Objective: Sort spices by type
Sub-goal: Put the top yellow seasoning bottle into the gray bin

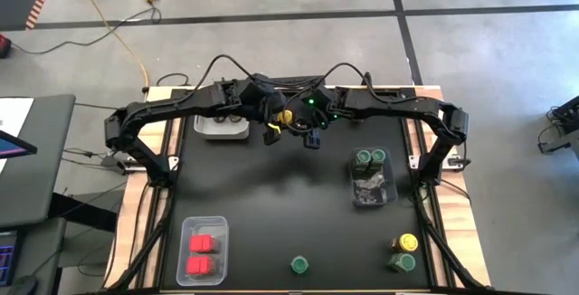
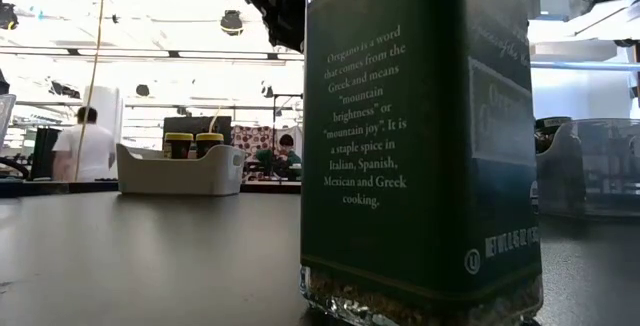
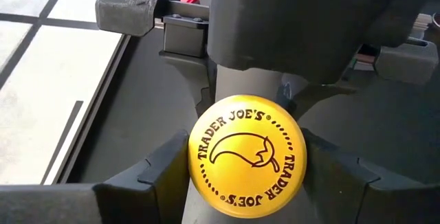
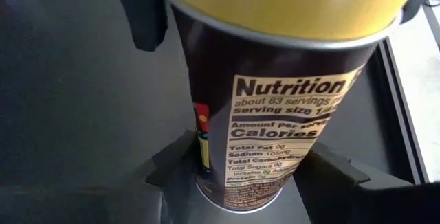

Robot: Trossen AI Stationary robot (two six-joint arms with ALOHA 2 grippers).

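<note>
A dark spice jar with a yellow lid (image 1: 285, 116) hangs in the air above the far middle of the table, between both arms. My left gripper (image 3: 247, 183) comes from the left and is part open at its lid end. My right gripper (image 4: 247, 183) comes from the right, its fingers at the jar's base. Two jars with yellow lids (image 2: 194, 144) stand in a white bin (image 1: 223, 128) at the far left. Green-lidded jars (image 1: 371, 157) stand in a clear bin (image 1: 373, 194) on the right. Red blocks (image 1: 204, 252) lie in a clear bin (image 1: 185, 272) at the near left. My left gripper pinches the jar's lid end (image 3: 206, 157) between its two fingers (image 3: 161, 172), one on each side of the round lid. The lid's top faces back along the fingers. The jar is clear of the table. My right gripper has the jar's base (image 4: 206, 176) between its two fingers (image 4: 175, 165), which lie against opposite sides. The jar reaches away from them, lid end farthest, label (image 4: 282, 121) showing.
Three loose jars stand near the table's front edge: one with a green lid (image 1: 299, 264) in the middle, one yellow-lidded (image 1: 407, 242) and one green-lidded (image 1: 403, 261) at the right. A green oregano jar (image 2: 420, 146) fills the low view. People sit in the room beyond.
</note>
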